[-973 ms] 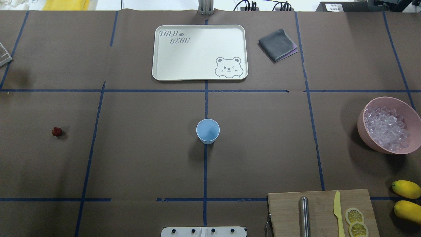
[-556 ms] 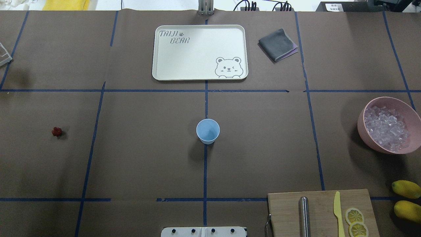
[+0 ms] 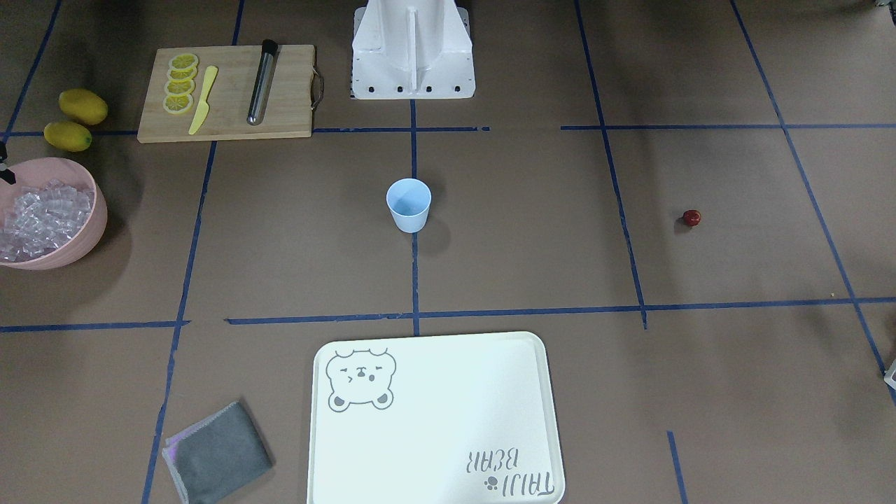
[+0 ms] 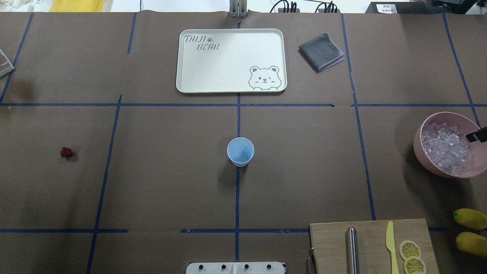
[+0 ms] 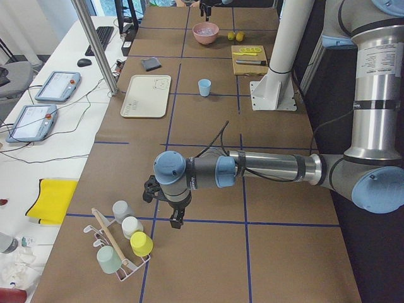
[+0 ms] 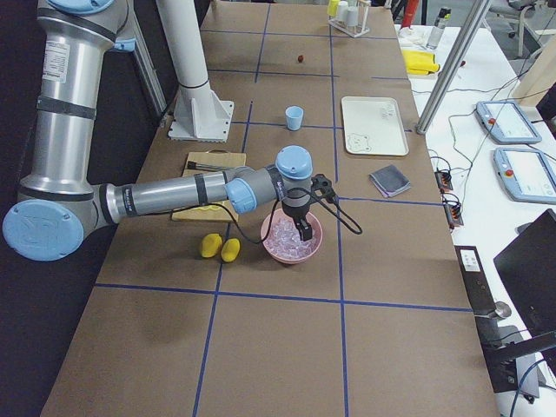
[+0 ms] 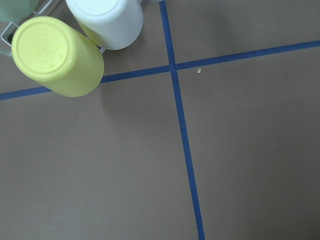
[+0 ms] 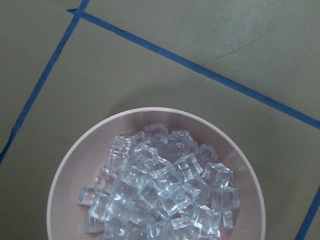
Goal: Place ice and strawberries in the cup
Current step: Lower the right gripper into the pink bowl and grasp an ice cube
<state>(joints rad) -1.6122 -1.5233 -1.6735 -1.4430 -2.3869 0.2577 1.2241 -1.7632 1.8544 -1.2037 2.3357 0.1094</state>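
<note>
The pale-blue cup (image 4: 240, 151) stands upright at the table's centre and looks empty. One small dark-red strawberry (image 4: 65, 152) lies far to the left, alone on the brown paper. The ice (image 4: 447, 149) fills a pink bowl (image 4: 418, 146) at the right edge and fills the lower half of the right wrist view (image 8: 160, 185). My right gripper (image 6: 304, 229) hangs just above the ice, with only a dark tip showing in the overhead view, so I cannot tell its state. My left gripper (image 5: 175, 221) hovers high beside a cup rack, far from the strawberry, and I cannot tell its state.
A white bear tray (image 4: 228, 61) and a grey cloth (image 4: 320, 51) lie at the far side. A cutting board (image 4: 331, 243) with a yellow knife, metal rod and lemon slices sits near right, with two lemons (image 4: 470, 218) beside it. The cup rack (image 5: 123, 243) holds several upturned cups.
A dark tip of my right gripper has come into the overhead view over the bowl's right rim. The cup and the strawberry have not moved.
</note>
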